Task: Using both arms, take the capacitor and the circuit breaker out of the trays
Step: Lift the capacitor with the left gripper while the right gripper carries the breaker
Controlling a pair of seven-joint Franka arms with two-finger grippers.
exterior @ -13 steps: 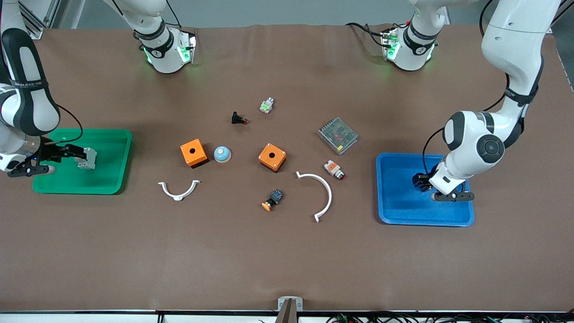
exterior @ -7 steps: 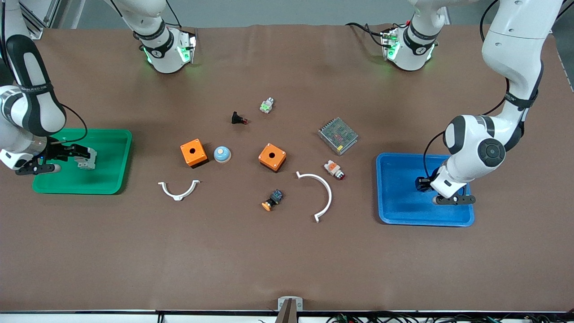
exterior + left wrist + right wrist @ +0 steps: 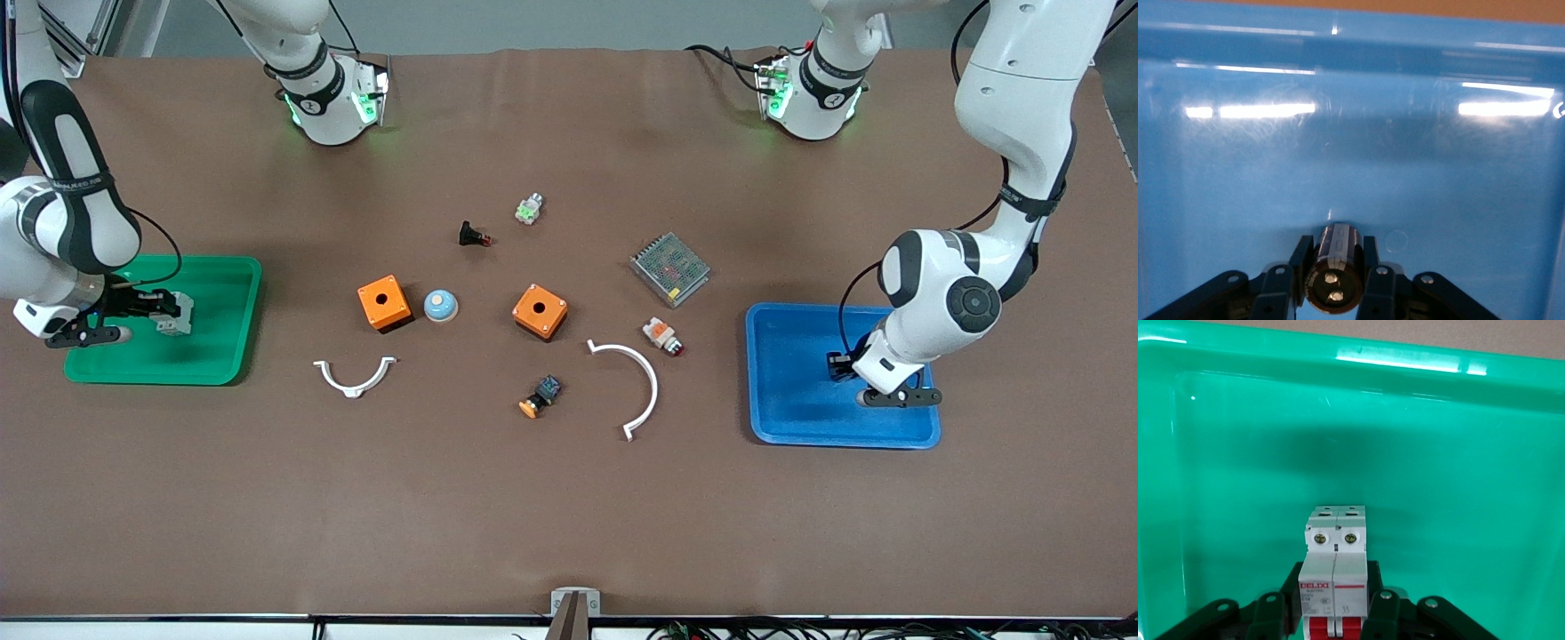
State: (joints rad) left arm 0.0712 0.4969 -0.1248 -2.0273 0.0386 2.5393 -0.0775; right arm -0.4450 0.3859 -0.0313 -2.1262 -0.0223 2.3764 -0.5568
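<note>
My right gripper (image 3: 149,307) is shut on the breaker (image 3: 176,313), a white-grey block with red toggles, low over the floor of the green tray (image 3: 222,356). In the right wrist view the breaker (image 3: 1335,577) sits between the fingers above the tray floor (image 3: 1458,487). My left gripper (image 3: 836,364) is shut on the capacitor, a small black cylinder, low over the blue tray (image 3: 791,418). In the left wrist view the capacitor (image 3: 1334,267) is clamped between the fingers, its two-pin end facing the camera, over the blue tray floor (image 3: 1405,167).
Between the trays lie two orange boxes (image 3: 384,303) (image 3: 540,311), a blue dome (image 3: 440,305), two white curved brackets (image 3: 354,377) (image 3: 633,382), a metal mesh unit (image 3: 670,268), a white-orange piece (image 3: 662,335), a black-blue orange-capped piece (image 3: 540,396), a black button piece (image 3: 473,236) and a green-white piece (image 3: 529,210).
The right gripper has shifted slightly toward the middle of the table and sits lower. The left gripper has shifted a little nearer the front camera and lower in the blue tray.
</note>
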